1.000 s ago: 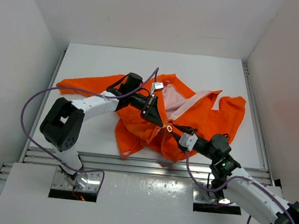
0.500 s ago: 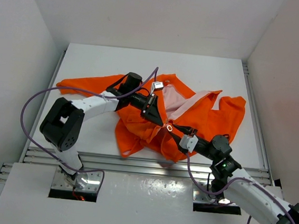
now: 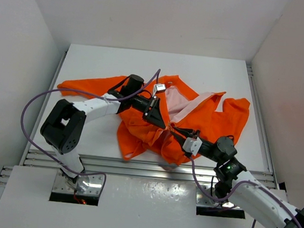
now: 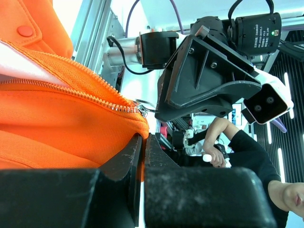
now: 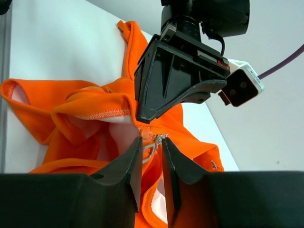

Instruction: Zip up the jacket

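The orange jacket (image 3: 139, 130) lies crumpled on the white table, its front open and the pale lining (image 3: 176, 101) showing. My left gripper (image 3: 162, 124) is shut on the orange fabric (image 4: 57, 118) right at the lower end of the zipper teeth (image 4: 85, 95). My right gripper (image 3: 176, 132) meets it from the right, nose to nose. In the right wrist view its jaws (image 5: 152, 140) stand a narrow gap apart, with the silver zipper pull (image 5: 148, 152) hanging between them and the slider (image 5: 160, 138) at the tips. The fingers do not visibly clamp the pull.
One sleeve (image 3: 84, 86) stretches to the left and the other side of the jacket is bunched at the right (image 3: 232, 116). The table's front rail (image 3: 136, 166) runs just below the hem. White walls close in the left, right and back.
My right gripper has slid up and left towards the zipper's lower end, and its jaws have narrowed around the pull. The left gripper and the jacket have stayed put.
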